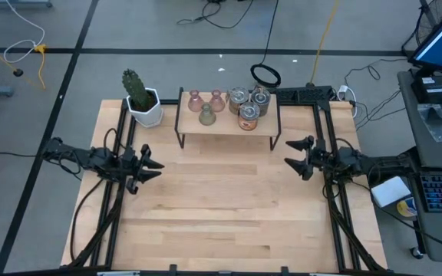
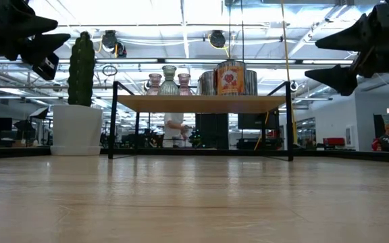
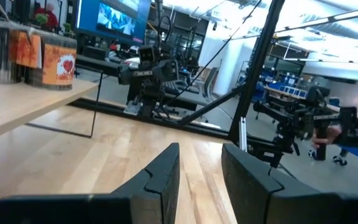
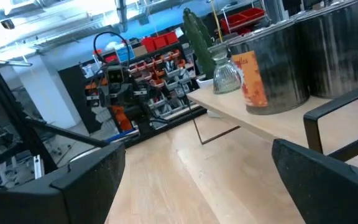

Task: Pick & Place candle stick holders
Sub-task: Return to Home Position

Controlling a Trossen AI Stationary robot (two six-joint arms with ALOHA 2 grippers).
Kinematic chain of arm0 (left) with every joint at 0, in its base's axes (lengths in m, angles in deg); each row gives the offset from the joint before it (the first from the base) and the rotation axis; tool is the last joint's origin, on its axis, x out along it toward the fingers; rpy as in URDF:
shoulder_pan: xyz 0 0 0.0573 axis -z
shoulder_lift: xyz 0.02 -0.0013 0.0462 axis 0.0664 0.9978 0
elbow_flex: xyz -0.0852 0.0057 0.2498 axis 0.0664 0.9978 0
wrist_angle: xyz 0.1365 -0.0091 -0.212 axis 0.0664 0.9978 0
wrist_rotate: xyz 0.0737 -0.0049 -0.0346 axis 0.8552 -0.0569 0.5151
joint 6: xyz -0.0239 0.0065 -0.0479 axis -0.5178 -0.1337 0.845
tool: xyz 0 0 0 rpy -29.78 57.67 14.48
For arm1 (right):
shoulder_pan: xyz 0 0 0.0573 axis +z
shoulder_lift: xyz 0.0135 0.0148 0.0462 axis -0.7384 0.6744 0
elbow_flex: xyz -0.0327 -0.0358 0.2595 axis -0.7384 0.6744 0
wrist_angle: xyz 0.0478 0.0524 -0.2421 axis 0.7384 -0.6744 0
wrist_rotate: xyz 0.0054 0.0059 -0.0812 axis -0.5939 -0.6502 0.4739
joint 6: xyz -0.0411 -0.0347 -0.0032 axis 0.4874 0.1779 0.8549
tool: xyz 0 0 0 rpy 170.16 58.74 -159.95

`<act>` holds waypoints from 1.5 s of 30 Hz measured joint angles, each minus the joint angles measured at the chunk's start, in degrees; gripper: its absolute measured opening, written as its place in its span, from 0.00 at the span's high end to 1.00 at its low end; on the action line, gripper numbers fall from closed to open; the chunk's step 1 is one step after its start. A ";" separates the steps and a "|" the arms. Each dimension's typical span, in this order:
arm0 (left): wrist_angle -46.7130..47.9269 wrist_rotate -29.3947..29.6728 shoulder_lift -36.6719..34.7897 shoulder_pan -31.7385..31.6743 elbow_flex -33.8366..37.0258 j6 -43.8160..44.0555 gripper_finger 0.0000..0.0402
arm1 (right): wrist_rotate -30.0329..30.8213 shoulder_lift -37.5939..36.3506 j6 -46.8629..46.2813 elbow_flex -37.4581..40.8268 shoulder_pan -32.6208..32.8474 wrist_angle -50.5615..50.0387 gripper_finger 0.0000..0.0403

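Left gripper and right gripper hovered over opposite sides of the table, fingers apart and holding nothing. Farther back, six holders stood on the shelf. A cactus pot stood beside it, on the left arm's side.

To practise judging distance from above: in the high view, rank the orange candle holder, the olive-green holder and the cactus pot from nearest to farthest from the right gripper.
1. Orange candle holder, right part of the shelf, closest to the right gripper.
2. Olive-green holder, left part of the shelf.
3. Cactus pot, beyond the shelf's left end.
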 joint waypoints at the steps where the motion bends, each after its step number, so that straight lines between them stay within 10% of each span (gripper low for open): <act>1: 0.36 0.00 0.00 0.00 0.00 0.14 0.70 | 0.05 -0.02 0.00 0.00 0.00 0.69 0.02; 45: 0.01 0.04 0.11 0.02 -0.07 0.50 0.70 | 0.28 0.27 5.84 0.19 0.04 -2.50 0.02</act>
